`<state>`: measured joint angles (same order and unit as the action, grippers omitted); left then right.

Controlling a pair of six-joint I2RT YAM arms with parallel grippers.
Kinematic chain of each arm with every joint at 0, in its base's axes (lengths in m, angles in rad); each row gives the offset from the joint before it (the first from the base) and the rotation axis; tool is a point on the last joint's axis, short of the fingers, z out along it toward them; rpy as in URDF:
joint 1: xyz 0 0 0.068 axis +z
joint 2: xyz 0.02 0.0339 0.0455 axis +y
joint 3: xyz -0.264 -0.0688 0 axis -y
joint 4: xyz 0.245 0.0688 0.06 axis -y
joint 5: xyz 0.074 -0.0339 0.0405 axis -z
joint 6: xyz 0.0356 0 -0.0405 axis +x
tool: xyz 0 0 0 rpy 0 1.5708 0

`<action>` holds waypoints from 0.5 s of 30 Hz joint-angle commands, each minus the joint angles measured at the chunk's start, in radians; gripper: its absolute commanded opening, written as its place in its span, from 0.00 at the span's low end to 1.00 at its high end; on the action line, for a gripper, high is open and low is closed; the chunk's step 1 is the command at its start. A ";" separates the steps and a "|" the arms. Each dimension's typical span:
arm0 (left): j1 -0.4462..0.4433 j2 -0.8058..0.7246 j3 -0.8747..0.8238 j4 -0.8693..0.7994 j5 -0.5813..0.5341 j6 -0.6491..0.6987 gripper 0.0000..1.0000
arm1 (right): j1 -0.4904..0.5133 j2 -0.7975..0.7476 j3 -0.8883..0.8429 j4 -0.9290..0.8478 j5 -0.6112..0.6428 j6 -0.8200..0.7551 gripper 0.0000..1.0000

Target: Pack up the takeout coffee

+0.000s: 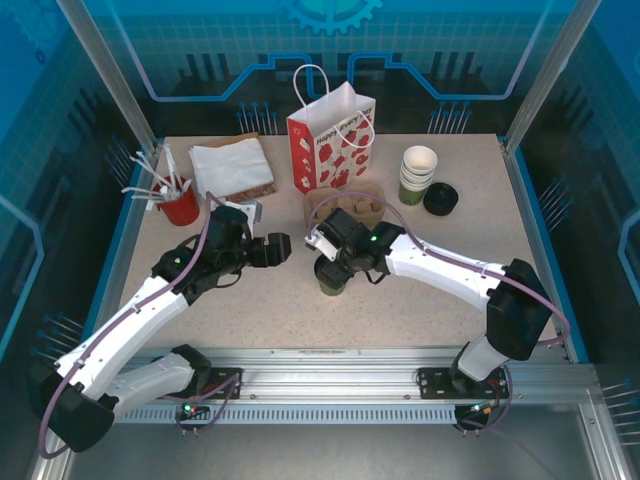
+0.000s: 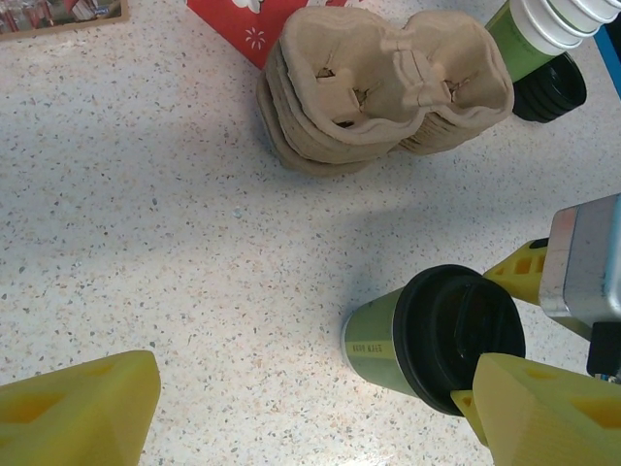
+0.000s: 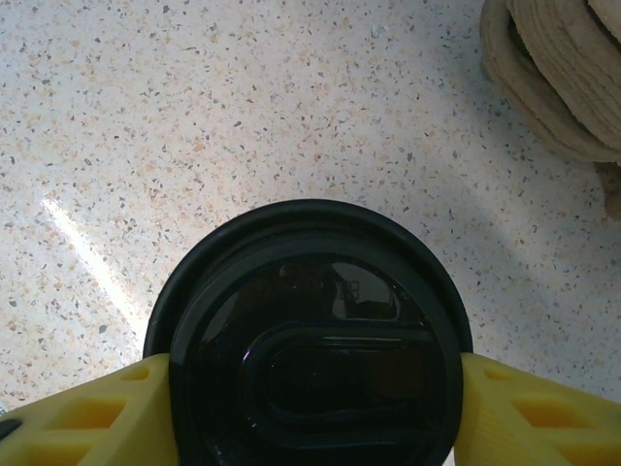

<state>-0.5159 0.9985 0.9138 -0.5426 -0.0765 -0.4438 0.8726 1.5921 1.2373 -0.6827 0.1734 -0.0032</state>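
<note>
1. Top view: the takeout coffee (image 1: 330, 285), a small olive-green paper cup with a round black plastic lid, stands on the speckled table (image 1: 260, 310) near the middle. The right gripper (image 1: 332, 268) is right over it. The left gripper (image 1: 278, 250) hangs just beside it, holding nothing. The stack of brown moulded-pulp cup carriers (image 1: 345, 210) sits behind the cup. Behind that stands the red-and-white paper gift bag (image 1: 330, 145), upright with its mouth open. The cup is in neither.

2. Left wrist view: the left gripper's yellow fingers (image 2: 78, 413) are spread wide, with only table between them. The cup is near the right-hand finger, well apart from the pulp carriers, whose top wells are vacant.

3. Right wrist view: the right gripper's yellow fingers (image 3: 87, 417) press against both sides of the cup at the black lid (image 3: 310, 330), so it looks pinched. I cannot tell whether it has left the table.

4. Judgement: packing has barely begun. The grasp appears made, and the lift, carry and placement all remain.
</note>
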 commanded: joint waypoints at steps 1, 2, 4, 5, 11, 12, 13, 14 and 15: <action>0.007 0.004 -0.009 -0.006 0.017 -0.002 0.86 | 0.004 0.074 -0.047 -0.167 0.043 0.016 0.55; 0.008 0.005 -0.007 -0.009 0.017 0.000 0.86 | 0.004 0.067 -0.037 -0.166 0.034 0.016 0.55; 0.008 0.006 -0.004 -0.012 0.019 0.004 0.86 | -0.001 0.059 -0.011 -0.165 0.014 0.023 0.56; 0.008 0.009 -0.003 -0.014 0.020 0.006 0.85 | -0.005 0.054 0.006 -0.165 0.000 0.026 0.58; 0.008 0.023 0.007 -0.026 0.037 0.017 0.85 | -0.031 0.036 0.069 -0.150 -0.091 0.055 0.66; 0.008 0.026 0.007 -0.026 0.039 0.018 0.86 | -0.032 0.034 0.073 -0.150 -0.098 0.057 0.68; 0.007 0.028 0.006 -0.026 0.043 0.018 0.85 | -0.035 0.032 0.079 -0.150 -0.105 0.059 0.70; 0.007 0.029 0.005 -0.026 0.046 0.018 0.85 | -0.037 0.030 0.083 -0.151 -0.109 0.061 0.72; 0.008 0.031 0.005 -0.025 0.048 0.019 0.85 | -0.038 0.030 0.087 -0.150 -0.109 0.062 0.73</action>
<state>-0.5159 1.0233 0.9134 -0.5480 -0.0578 -0.4427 0.8463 1.6093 1.2964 -0.7692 0.1112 0.0372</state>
